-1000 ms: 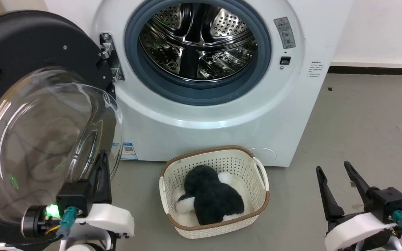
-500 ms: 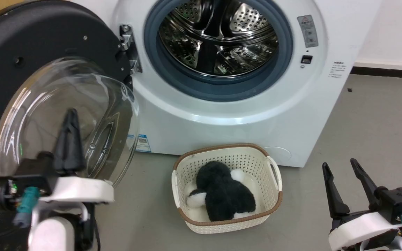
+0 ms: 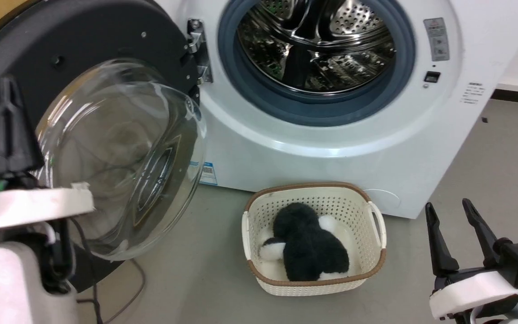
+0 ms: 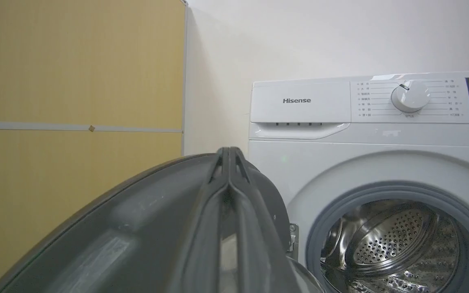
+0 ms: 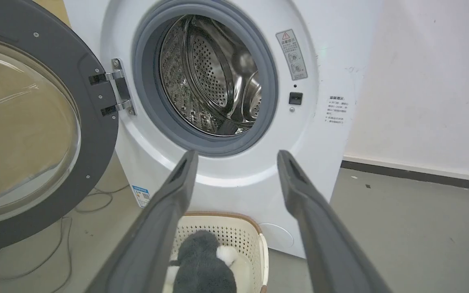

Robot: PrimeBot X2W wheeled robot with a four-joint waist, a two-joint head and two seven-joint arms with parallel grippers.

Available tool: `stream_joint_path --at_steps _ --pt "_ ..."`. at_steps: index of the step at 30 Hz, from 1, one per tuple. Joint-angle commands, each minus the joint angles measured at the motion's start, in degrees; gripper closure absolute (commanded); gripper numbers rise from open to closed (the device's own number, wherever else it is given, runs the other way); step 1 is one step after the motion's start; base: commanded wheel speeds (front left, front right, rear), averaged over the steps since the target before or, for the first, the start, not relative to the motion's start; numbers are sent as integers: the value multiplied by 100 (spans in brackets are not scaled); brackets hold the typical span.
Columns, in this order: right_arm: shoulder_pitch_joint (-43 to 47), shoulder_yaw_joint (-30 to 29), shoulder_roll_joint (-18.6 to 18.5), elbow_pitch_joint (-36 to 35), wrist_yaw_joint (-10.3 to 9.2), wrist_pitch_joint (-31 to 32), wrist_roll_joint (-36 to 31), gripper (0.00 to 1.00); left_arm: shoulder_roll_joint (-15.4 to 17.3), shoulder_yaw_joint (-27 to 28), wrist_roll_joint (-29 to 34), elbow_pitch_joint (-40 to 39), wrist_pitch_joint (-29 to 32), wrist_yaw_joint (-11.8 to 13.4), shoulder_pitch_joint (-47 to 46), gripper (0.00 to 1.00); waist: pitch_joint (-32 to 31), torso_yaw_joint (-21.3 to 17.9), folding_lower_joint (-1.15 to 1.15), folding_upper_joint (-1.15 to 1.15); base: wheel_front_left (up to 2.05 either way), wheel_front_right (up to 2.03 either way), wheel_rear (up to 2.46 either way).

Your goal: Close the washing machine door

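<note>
The washing machine (image 3: 331, 157) is white, with its steel drum (image 3: 317, 40) exposed inside a grey-blue gasket. Its door (image 3: 106, 36) hangs wide open on a metal hinge (image 3: 196, 49) at the left, black inner face and bulging glass bowl (image 3: 124, 157) turned toward me. My left gripper (image 3: 7, 90) is shut and empty, raised in front of the door's far left rim; whether it touches the rim I cannot tell. In the left wrist view the closed fingertips (image 4: 228, 156) rise just over the door's rim (image 4: 136, 211). My right gripper (image 3: 448, 211) is open at the lower right, well away from the door (image 5: 92, 106).
A cream perforated basket (image 3: 376, 234) holding a black-and-white plush toy (image 3: 310, 247) stands on the floor before the machine. A cable (image 3: 119, 297) lies under the door. A yellow panel wall (image 4: 75, 81) is left of the machine. Grey floor (image 3: 488, 157) stretches to the right.
The head camera has turned, shifting the whole scene rightward. My left gripper has risen and moved left, from in front of the glass bowl to the door's left rim. The right gripper stays open.
</note>
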Motion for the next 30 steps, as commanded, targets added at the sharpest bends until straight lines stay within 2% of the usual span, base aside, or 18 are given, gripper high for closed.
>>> stream_joint_path --at_steps 1,11,21,27,30 --pt "-84 -28 12 -19 2 -71 63 0 52 137 -61 -73 -50 -48 -222 100 33 94 0 0 0 0 0" --pt "-111 -105 14 -26 2 -191 124 0 308 821 -559 90 -170 -212 -737 100 123 406 0 0 0 0 0" --pt "-156 -177 17 -35 3 -310 172 0 839 1429 -1457 760 -277 -285 -933 100 229 685 0 0 0 0 0" --pt "-201 -197 18 -53 3 -382 192 0 1081 1859 -2257 1470 13 -323 -1092 100 317 826 0 0 0 0 0" --pt "-227 -200 19 -63 3 -418 201 0 1160 2107 -2767 1901 362 -339 -1193 100 365 878 0 0 0 0 0"
